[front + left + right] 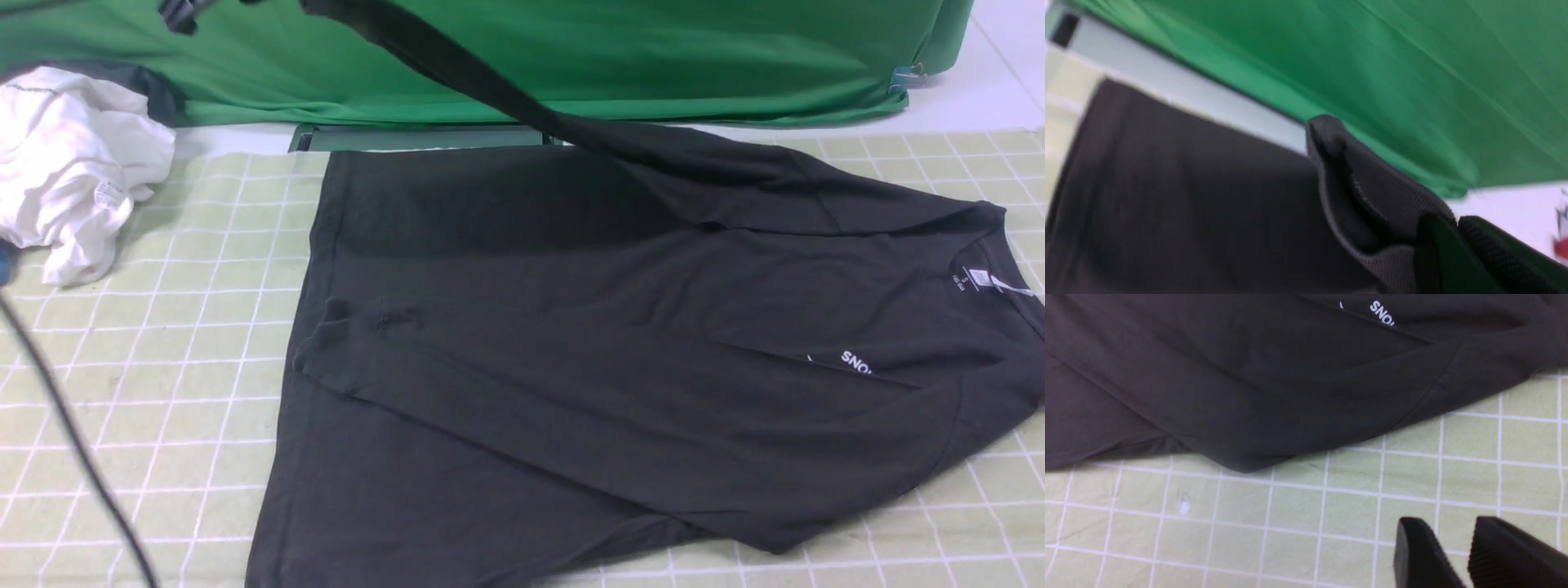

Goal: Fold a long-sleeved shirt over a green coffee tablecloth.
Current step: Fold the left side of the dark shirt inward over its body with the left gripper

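Long-sleeved shirt [620,343] lies flat across the centre and right of the front view on the green coffee tablecloth [163,392]. Its collar is at the right edge and one sleeve is laid across the body. Far sleeve [457,73] runs taut to the top of the frame, its ribbed cuff [1372,192] clenched in the left gripper [1455,223]. Right gripper [1447,524] hangs over bare cloth near the shirt's edge, jaws parted, holding nothing.

Risks: the knit cuff may slide out under tension, and a taut pull could drag the shoulder and wrinkle the body. White garment [73,163] sits apart at upper left.
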Robot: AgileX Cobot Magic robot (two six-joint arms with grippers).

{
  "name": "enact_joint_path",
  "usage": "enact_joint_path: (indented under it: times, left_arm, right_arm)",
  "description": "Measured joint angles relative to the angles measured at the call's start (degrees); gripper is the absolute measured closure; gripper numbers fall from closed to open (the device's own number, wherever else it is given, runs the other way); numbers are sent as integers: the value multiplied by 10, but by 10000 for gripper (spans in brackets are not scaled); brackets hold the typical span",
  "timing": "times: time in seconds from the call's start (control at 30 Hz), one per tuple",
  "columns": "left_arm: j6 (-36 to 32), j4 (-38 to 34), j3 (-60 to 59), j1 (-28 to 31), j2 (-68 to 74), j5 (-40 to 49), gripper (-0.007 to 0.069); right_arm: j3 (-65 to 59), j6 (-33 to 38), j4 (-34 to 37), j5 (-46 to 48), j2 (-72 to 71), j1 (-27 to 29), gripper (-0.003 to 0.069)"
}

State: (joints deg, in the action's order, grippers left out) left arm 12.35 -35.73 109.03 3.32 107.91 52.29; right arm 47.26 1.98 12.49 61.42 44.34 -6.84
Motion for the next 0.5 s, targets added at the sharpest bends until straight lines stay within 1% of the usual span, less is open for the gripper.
enact_joint_path:
  times: [0.1, 0.2, 0.23, 0.27, 0.3, 0.33, 0.37, 0.4, 0.43, 0.5]
  left_arm:
    - [6, 37, -43, 0, -50, 25, 603]
    - [5, 67, -126, -5, -112, 49, 603]
    - [3, 75, -170, -10, -128, 51, 603]
    - [2, 76, -178, -11, -134, 51, 603]
    - [-6, 79, -236, -18, -148, 44, 603]
    - [-10, 79, -253, -22, -152, 40, 603]
    - [-16, 80, -328, -33, -164, 12, 603]
    - [-18, 81, -336, -34, -165, 8, 603]
    - [-21, 81, -395, -39, -166, -20, 603]
    - [-22, 83, -458, -40, -166, -55, 603]
  right_arm:
    - [0, 0, 0, 0, 0, 0, 463]
    - [0, 0, 0, 0, 0, 0, 463]
    - [0, 0, 0, 0, 0, 0, 463]
    - [0, 0, 0, 0, 0, 0, 463]
    - [0, 0, 0, 0, 0, 0, 463]
    - [0, 0, 0, 0, 0, 0, 463]
    - [0, 0, 0, -1, 0, 0, 463]
    - [0, 0, 0, -1, 0, 0, 463]
    - [0, 0, 0, -2, 0, 0, 463]
    - [0, 0, 0, -2, 0, 0, 463]
